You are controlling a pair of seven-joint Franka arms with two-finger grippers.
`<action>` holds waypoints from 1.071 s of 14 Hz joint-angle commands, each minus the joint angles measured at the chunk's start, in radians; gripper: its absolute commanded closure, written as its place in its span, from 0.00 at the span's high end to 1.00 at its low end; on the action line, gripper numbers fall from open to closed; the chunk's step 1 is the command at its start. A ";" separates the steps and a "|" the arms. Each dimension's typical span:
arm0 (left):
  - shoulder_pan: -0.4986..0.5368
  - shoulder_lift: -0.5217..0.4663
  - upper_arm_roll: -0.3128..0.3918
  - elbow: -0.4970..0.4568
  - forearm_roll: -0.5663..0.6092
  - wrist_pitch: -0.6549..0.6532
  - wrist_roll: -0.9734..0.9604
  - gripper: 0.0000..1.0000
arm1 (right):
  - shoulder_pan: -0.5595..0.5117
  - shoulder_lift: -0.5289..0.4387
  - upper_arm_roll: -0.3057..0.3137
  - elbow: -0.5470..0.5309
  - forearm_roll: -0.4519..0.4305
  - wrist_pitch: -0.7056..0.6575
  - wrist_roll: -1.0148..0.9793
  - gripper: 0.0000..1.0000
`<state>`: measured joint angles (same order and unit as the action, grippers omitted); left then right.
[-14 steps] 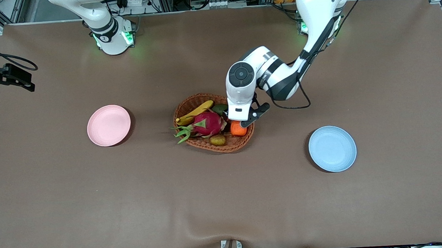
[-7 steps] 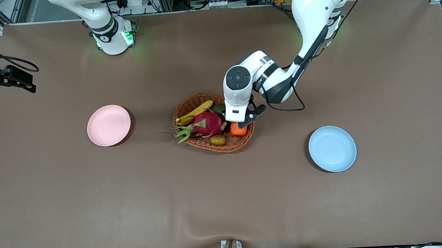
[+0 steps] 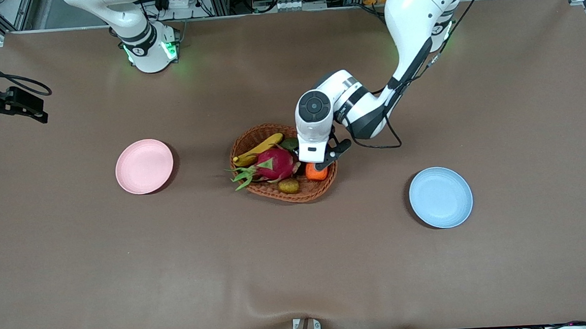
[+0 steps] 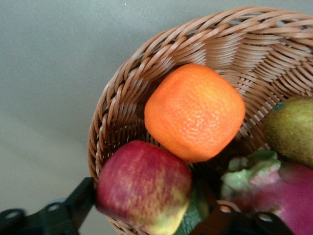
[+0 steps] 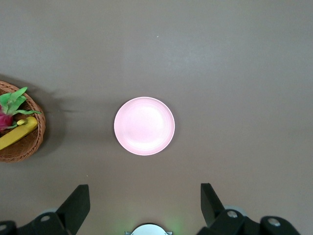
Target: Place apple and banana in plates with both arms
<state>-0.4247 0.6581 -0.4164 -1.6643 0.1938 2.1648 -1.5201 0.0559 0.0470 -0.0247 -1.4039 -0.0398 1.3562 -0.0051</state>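
The red apple (image 4: 142, 186) with yellowish streaks lies in the wicker basket (image 3: 302, 197) beside an orange squarish fruit (image 3: 315, 173). The left hand hides it in the front view. My left gripper (image 3: 318, 164) is low in the basket, open, its fingers (image 4: 78, 203) on either side of the apple. The banana (image 3: 259, 149) lies along the basket's rim nearest the robots and shows in the right wrist view (image 5: 17, 134). The pink plate (image 3: 144, 166) is empty toward the right arm's end, the blue plate (image 3: 440, 197) empty toward the left arm's end. My right gripper (image 5: 144, 210) waits open, high over the table near the pink plate (image 5: 144, 126).
The basket (image 4: 110, 117) also holds a pink dragon fruit (image 3: 272, 164), a brown kiwi (image 3: 288, 186) and a green fruit (image 3: 291, 144). The brown table cloth (image 3: 299, 266) lies bare around the plates and basket.
My left gripper has moved a little toward the right arm's end and lower into the basket, over the apple. The right arm has hardly moved.
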 commanded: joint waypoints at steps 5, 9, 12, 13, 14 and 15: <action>-0.009 -0.023 0.005 0.011 0.026 -0.040 -0.031 0.00 | 0.022 0.027 -0.017 0.049 -0.008 -0.026 0.014 1.00; 0.007 -0.118 0.001 0.018 0.026 -0.157 -0.012 0.00 | 0.022 0.025 -0.014 0.049 -0.006 -0.026 0.016 1.00; 0.072 -0.170 -0.001 0.023 0.013 -0.186 0.079 0.00 | 0.021 0.024 -0.020 0.048 -0.006 -0.026 0.014 1.00; 0.098 -0.184 -0.002 0.023 0.009 -0.191 0.124 0.00 | 0.021 0.022 -0.030 0.048 -0.005 -0.026 0.014 1.00; 0.127 -0.196 -0.002 0.023 0.009 -0.200 0.168 0.00 | 0.021 0.021 -0.035 0.048 0.001 -0.026 0.014 1.00; 0.162 -0.204 -0.002 0.023 0.009 -0.213 0.222 0.00 | 0.022 0.019 -0.043 0.048 0.009 -0.026 0.014 1.00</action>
<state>-0.3231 0.4851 -0.4128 -1.6284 0.1962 1.9787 -1.3815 0.0578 0.0567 -0.0387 -1.3841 -0.0387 1.3491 -0.0048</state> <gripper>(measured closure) 0.225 0.000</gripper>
